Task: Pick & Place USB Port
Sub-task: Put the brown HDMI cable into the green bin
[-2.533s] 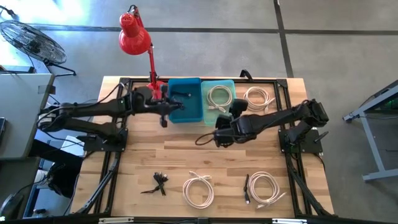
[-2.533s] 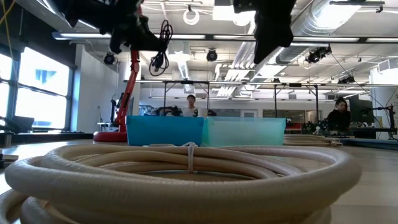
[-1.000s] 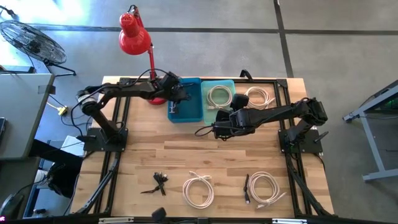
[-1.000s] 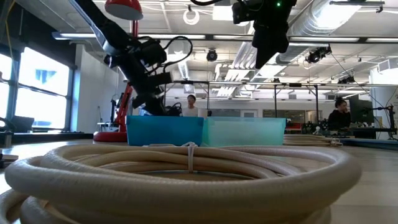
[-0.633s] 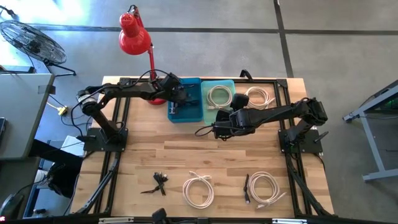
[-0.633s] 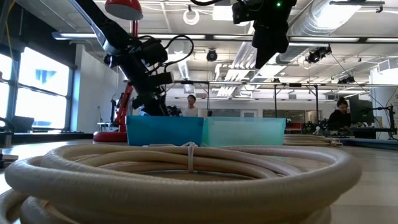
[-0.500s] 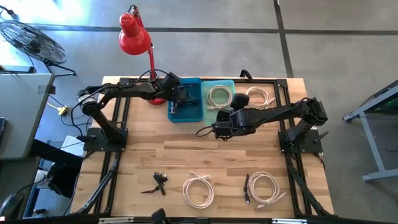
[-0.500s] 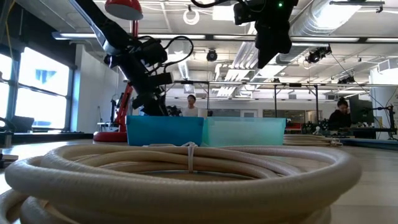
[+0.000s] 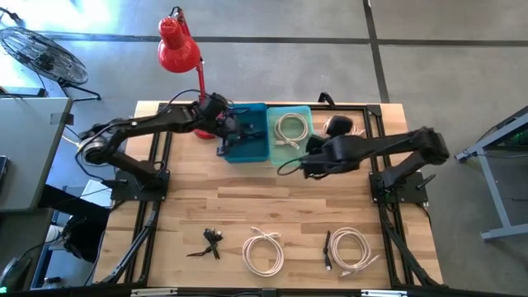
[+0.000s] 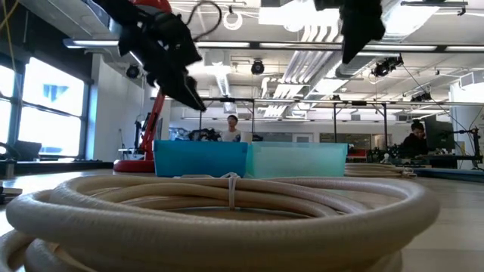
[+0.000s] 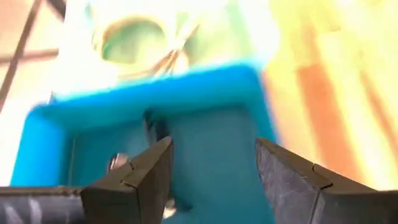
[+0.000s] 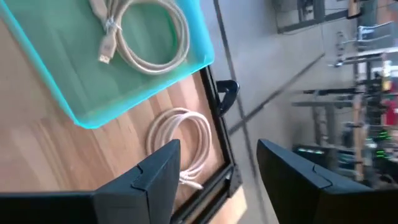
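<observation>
A black USB cable (image 11: 152,124) with a metal plug (image 11: 118,160) lies on the floor of the blue bin (image 9: 257,147). My left gripper (image 11: 212,149) hangs open above that bin's left part (image 9: 232,132), slanting down, with nothing between its fingers. In the low view it (image 10: 189,94) is well above the bin's rim. My right gripper (image 12: 217,149) is open and empty, raised over the table just near of the teal bin (image 9: 289,148), where the high view shows it (image 9: 307,165). The teal bin holds a white coiled cable (image 12: 149,31).
A white coil (image 9: 342,128) lies right of the bins. Near the front edge lie a black cable (image 9: 210,243), a white coil (image 9: 264,252) and another white coil (image 9: 351,250). A red lamp (image 9: 177,45) stands at the far left. Bare wood (image 9: 264,206) spans the middle.
My left gripper has risen out of the blue bin and drawn back toward the table's left, tipping less steeply; the black cable stays in the bin. My right gripper has lifted and moved toward the table's right edge.
</observation>
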